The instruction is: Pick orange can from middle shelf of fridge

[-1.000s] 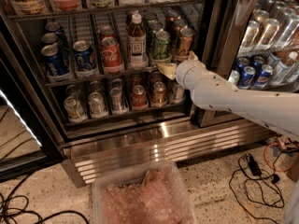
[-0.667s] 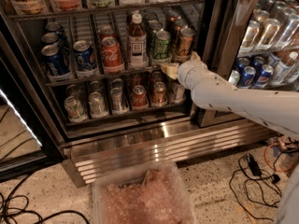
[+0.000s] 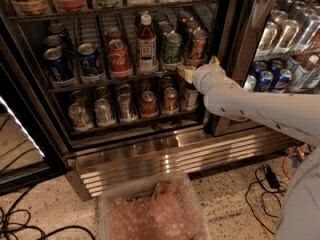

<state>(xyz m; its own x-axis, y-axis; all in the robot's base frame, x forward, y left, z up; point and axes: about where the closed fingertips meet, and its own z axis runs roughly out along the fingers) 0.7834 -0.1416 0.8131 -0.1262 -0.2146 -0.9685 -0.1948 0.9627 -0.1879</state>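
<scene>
The gripper (image 3: 199,70) is found a bit right of centre in the frame, at the end of the white arm (image 3: 255,109) that is stretched in from the lower right. It's parked at the front rail of the middle shelf (image 3: 125,78), at that shelf's right end. Whether it's clenched or released can't be told from this angle (too much is hidden by the wrist), and nothing is seen to be held.

The orange can (image 3: 196,45) is stood upright in the rightmost lane of that shelf, at the front of its row, just above and a hair left of the gripper. It's near, though contact can't be confirmed. Its long axis is vertical, so a side-on grasp is probably called for, with the gripper lifted up to body height first.

The green can (image 3: 172,48) is sat just beside it on the left, so that's likely where a bump would be had. All of it is framed by the fridge (image 3: 170,156), whose ribbed steel base is seen below.
</scene>
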